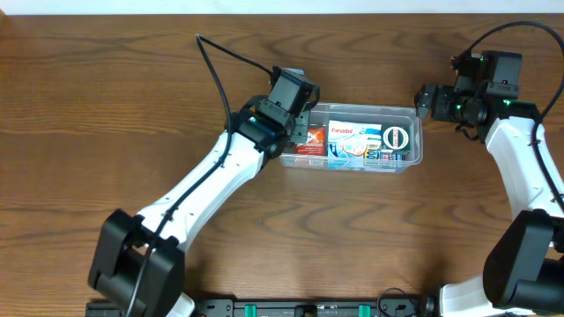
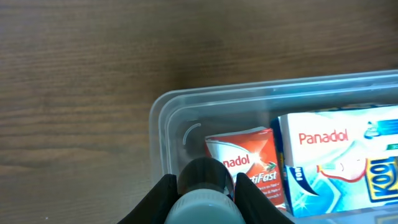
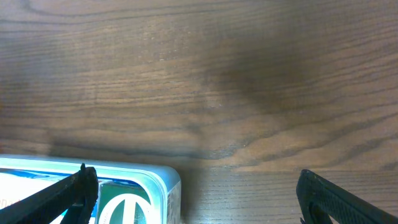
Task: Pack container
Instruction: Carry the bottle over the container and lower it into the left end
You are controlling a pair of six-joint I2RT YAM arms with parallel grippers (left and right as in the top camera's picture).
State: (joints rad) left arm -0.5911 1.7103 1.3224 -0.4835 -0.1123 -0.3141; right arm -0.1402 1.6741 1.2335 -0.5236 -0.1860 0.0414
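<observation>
Overhead: the container (image 1: 418,141) sits on the wooden table (image 1: 106,106), a little right of centre, with its long side running left to right. Contents, left to right: red Panadol pack (image 1: 310,141), blue-and-white Panadol carton (image 1: 351,143), green box with a round white logo (image 1: 397,136). The small print is not legible, and what lies under the green box is hard to make out.

Over the container's left end is the left gripper (image 1: 296,119), hiding that corner from above. In the left wrist view its jaws are clenched on a small cylindrical object (image 2: 202,208) with a dark top and pale body. The lower frame edge cuts it off and I cannot identify it. It overlaps the red pack; contact with the tub floor cannot be told.

Just off the container's far right corner, apart from it, is the right gripper (image 1: 425,99). In the right wrist view its jaws are spread wide with nothing between them, and only the fingertips are in frame.
</observation>
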